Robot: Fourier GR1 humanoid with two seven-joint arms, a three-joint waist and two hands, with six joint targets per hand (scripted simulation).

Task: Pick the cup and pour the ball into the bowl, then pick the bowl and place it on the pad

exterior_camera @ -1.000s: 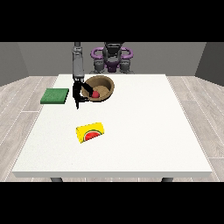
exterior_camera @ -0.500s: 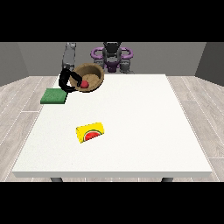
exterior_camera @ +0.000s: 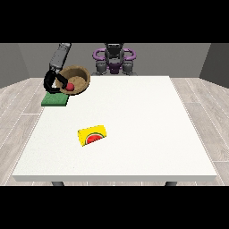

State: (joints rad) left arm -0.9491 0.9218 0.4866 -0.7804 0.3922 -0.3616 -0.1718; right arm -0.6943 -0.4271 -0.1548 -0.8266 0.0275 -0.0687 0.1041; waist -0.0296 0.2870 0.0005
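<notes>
— Where's the round brown wooden bowl point(exterior_camera: 75, 79) right now?

— Up off the white table point(exterior_camera: 134, 129), tilted towards us, with the small red ball point(exterior_camera: 70, 86) sitting inside it. The black hand at the view's left point(exterior_camera: 52, 82) has its fingers curled round the bowl's rim.

— So the pouring's done?

— Looks that way to me. I'd call this the carry to the flat green square pad point(exterior_camera: 54, 99), which lies just below and beside the bowl.

— What's needed next?

— Level the bowl, bring it down squarely onto the pad, then let go. The yellow watermelon-printed cup point(exterior_camera: 92, 135) sits well apart. I can't see the other hand at all.
</notes>
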